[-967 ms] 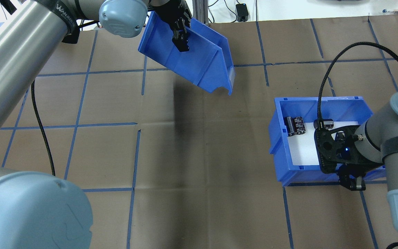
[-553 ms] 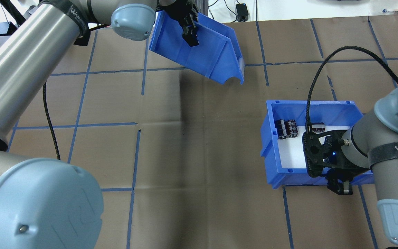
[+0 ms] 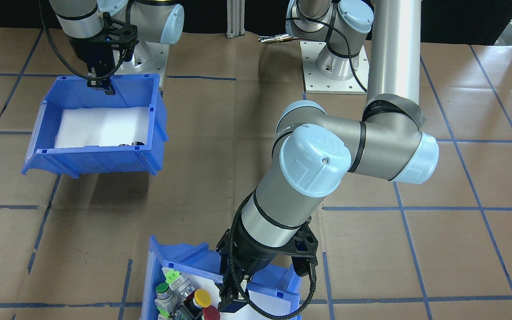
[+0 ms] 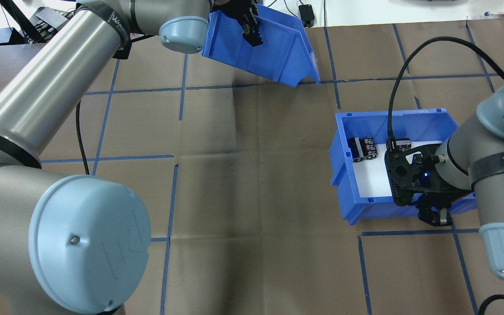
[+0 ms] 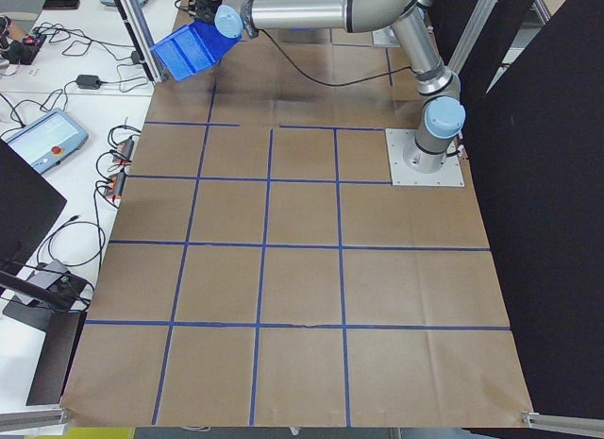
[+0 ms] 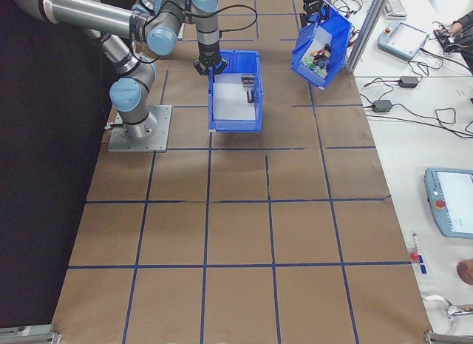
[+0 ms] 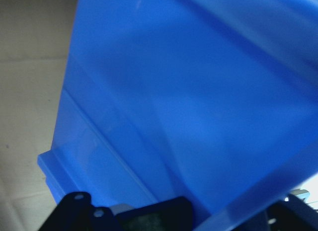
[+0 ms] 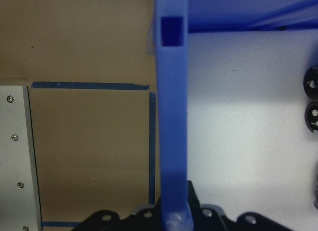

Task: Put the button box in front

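Brown paper gridded with blue tape covers the worktop. Nearest the robot, the right gripper has its fingers closed on the wall of a smooth blue plastic bin, white-lined, holding black cylinders. At the far edge, the left gripper clamps the button box, held tilted above the worktop.
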Tool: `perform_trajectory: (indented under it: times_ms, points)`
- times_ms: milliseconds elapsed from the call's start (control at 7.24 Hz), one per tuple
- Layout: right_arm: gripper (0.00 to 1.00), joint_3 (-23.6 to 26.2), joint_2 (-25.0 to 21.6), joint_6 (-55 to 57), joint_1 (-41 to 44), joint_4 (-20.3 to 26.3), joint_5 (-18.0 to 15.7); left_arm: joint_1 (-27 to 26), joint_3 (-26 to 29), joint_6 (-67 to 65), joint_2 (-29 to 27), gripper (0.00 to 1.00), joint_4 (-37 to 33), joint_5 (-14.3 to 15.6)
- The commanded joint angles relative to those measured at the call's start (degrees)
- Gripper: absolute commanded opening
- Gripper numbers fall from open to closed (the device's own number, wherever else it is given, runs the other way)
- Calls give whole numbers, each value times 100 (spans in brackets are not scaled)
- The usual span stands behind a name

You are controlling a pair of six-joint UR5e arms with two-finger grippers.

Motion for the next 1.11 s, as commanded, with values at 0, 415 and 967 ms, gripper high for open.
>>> perform_trajectory:
  times_ms: [0,415,967]
  points:
    - [0,-380,281,-47,-32,24,-6,-11,200,-235,-201,2,324,-1]
    - [0,-619,423,127,-50,584,46,-90,183,-394,-412,15,783,25]
    - [0,-549,440,1375,1073,666,55,-459,-797,-675,69,27,766,25]
